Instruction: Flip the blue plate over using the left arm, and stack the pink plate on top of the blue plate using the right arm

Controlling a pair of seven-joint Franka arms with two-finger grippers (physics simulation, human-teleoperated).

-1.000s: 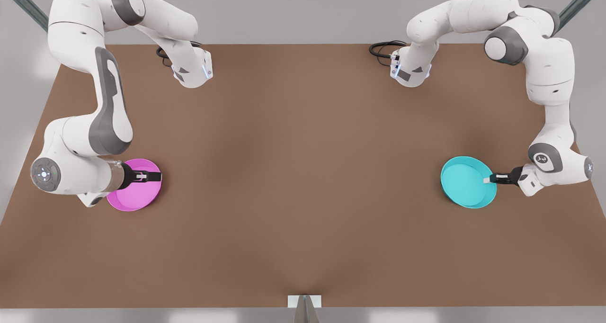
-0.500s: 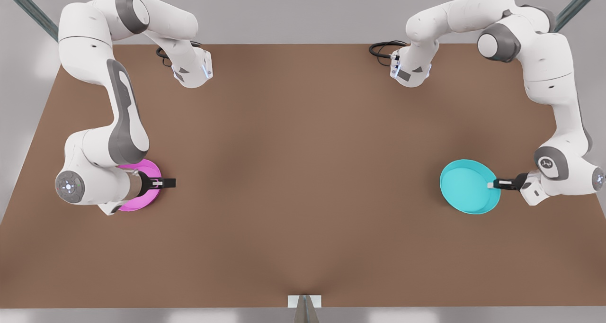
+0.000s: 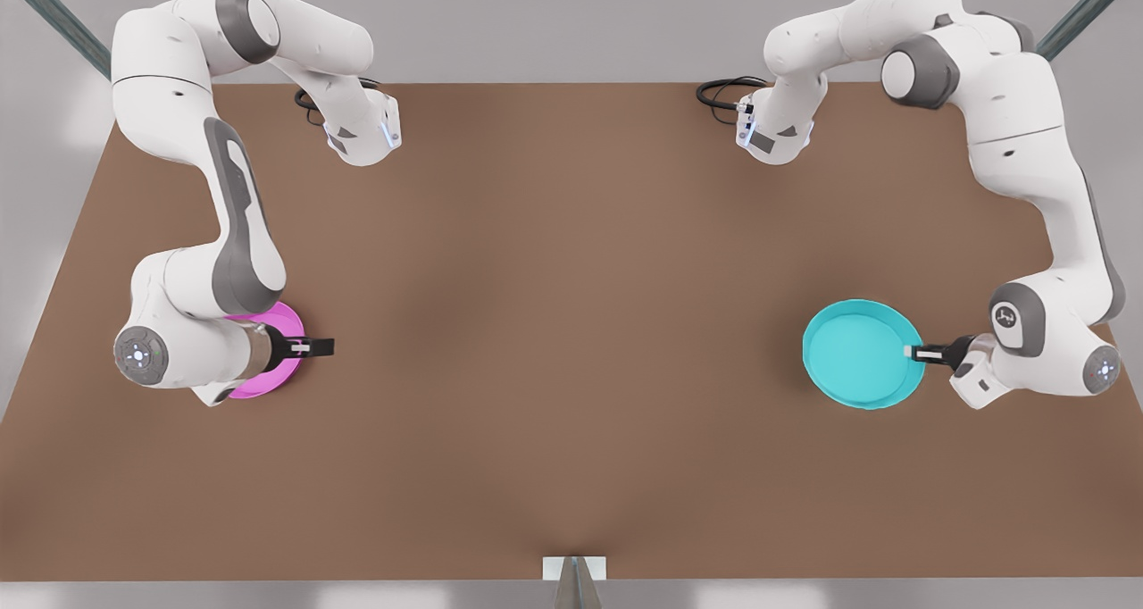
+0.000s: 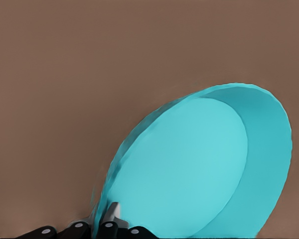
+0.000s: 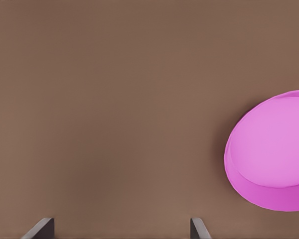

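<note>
The blue plate is pinched at its rim by the left gripper, on the front view's right side of the table. In the left wrist view the plate is seen tilted, its inside facing the camera, with the fingers closed on either side of the rim next to the wrist.

The right gripper is held above the table on the front view's left, with nothing between its fingers. In the right wrist view the fingertips are spread wide over bare table, and the pink plate is seen off to one side of them. In the front view the pink plate is largely covered by the right arm's wrist, just behind the gripper.
</note>
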